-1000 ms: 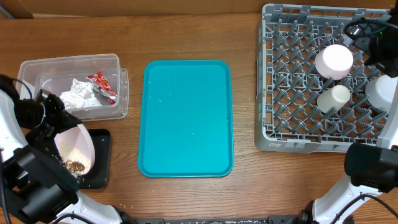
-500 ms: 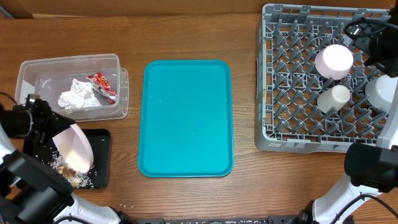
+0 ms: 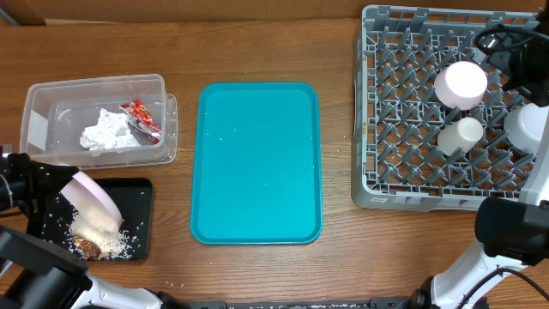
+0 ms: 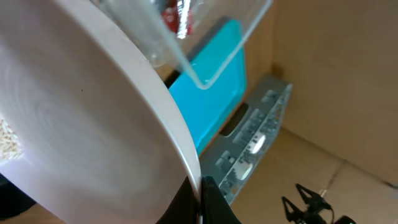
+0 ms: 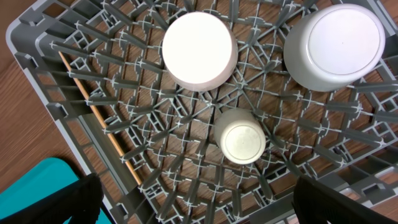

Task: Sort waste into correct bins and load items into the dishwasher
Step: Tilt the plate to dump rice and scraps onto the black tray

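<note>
Plate (image 3: 93,202) tilts over the black tray (image 3: 142,196), pinched at its rim by the left tool (image 4: 200,196); scraps (image 3: 87,246) lie there. Right tool (image 5: 199,208) hangs spread above the rack (image 5: 124,155).

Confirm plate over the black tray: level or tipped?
Tipped. The white plate stands steeply on edge over the black tray; food scraps and rice lie beneath it.
</note>
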Action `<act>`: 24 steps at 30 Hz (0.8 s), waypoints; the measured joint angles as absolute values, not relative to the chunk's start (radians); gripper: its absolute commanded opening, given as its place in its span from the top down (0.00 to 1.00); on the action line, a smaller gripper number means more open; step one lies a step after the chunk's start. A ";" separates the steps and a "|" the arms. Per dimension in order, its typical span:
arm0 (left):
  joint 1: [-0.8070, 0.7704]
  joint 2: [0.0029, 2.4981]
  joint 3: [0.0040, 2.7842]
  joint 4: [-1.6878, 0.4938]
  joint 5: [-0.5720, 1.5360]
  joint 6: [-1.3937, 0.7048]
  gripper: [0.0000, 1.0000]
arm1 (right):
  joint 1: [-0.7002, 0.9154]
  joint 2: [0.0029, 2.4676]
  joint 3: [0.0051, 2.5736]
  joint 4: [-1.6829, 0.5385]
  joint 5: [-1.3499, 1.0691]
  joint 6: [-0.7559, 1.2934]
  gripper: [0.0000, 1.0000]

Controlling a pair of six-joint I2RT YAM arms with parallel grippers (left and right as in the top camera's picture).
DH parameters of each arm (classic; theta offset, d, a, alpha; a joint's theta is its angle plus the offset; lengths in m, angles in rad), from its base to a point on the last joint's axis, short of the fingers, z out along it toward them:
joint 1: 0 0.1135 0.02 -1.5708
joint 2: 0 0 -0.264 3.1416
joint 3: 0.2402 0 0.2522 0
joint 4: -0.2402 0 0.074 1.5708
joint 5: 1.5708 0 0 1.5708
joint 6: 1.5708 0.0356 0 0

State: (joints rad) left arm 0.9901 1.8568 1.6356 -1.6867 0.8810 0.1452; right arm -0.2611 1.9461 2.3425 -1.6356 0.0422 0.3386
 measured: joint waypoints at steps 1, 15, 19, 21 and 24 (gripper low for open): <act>0.994 1.857 1.636 -1.687 0.890 0.154 0.96 | -0.261 1.946 2.342 -1.636 0.041 0.339 0.00; 0.998 1.857 1.636 -1.687 0.937 0.176 0.96 | -0.261 1.946 2.342 -1.636 0.042 0.339 0.00; 0.998 1.857 1.626 -1.687 0.955 0.175 0.96 | -0.261 1.946 2.342 -1.636 0.042 0.339 0.00; 0.998 1.857 1.623 -1.687 0.963 0.176 0.96 | -0.261 1.946 2.342 -1.635 0.042 0.339 0.00; 0.998 1.856 1.623 -1.673 1.000 0.176 0.96 | -0.261 1.946 2.342 -1.636 0.042 0.339 0.00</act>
